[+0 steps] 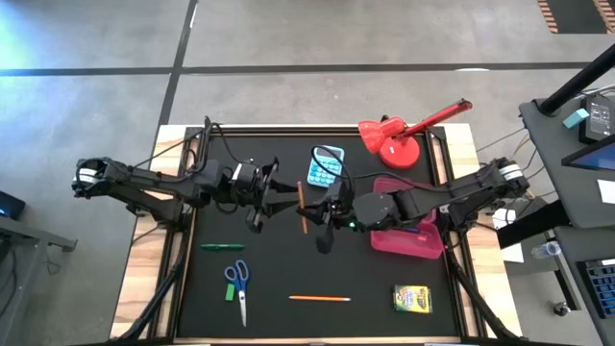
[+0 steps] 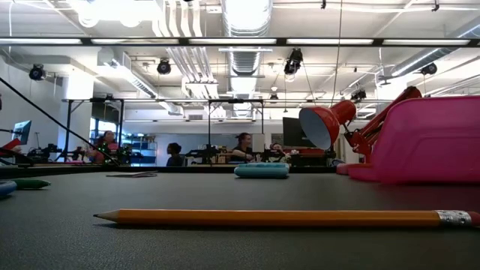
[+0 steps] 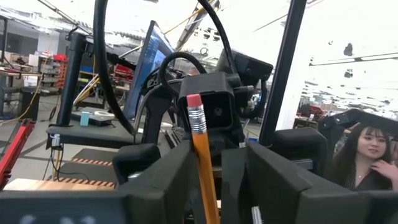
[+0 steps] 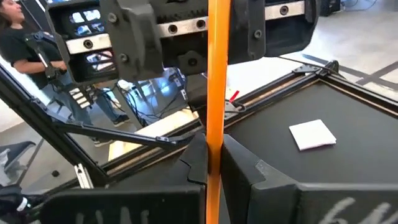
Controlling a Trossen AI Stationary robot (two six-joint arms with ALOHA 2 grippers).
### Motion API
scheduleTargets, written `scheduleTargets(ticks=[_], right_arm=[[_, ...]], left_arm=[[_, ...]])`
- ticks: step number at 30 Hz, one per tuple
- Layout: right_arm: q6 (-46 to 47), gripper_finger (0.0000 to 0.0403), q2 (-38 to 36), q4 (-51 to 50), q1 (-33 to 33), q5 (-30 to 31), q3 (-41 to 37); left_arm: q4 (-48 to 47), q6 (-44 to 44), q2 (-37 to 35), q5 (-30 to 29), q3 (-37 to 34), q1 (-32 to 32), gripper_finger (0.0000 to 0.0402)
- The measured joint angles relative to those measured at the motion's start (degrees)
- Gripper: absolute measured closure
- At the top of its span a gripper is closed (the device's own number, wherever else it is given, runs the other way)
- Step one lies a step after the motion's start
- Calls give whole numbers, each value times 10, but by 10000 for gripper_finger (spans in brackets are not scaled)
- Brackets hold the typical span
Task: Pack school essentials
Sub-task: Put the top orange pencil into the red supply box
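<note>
A black mat covers the table, with a wide workshop beyond it where a few people sit at distant desks. The landmark is the pink case lying at the mat's right side, just below the red lamp. To the case's left, over the middle of the mat, the two arms meet around one orange pencil: the left gripper comes in from the left side and the right gripper reaches out from beside the case. Both wrist views show that pencil standing between dark fingers, with the right gripper's jaws closed on it and the left's open around it, which reads as a hand-over in progress. The blue calculator lies up and to the left of the case, past the pencil. Well left of the case lie a green pen and, lower down, the blue-handled scissors with a small green block touching them. A second pencil lies lower left of the case, and the crayon box sits directly below it. A small white square shows on the mat in the right wrist view. Nothing can be seen inside the case, so packing seems barely begun; nearly every item is still out on the mat.
</note>
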Motion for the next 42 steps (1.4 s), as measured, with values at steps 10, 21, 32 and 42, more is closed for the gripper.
scheduleTargets(ticks=[10,21,32,42], right_arm=[[125,392,-85,-282,-3,12,0],[378,392,-117,-797,-5,-74,-3],[344,391,-105,-806,-5,-156,-75],[292,391,-105,-714,-5,-158,-195]], left_arm=[[-21,0,-1,-4,-2,11,212],[-184,-49,-1,-5,-3,10,212],[-343,-92,-8,-2,-4,10,212],[-421,-152,-8,0,-21,8,212]])
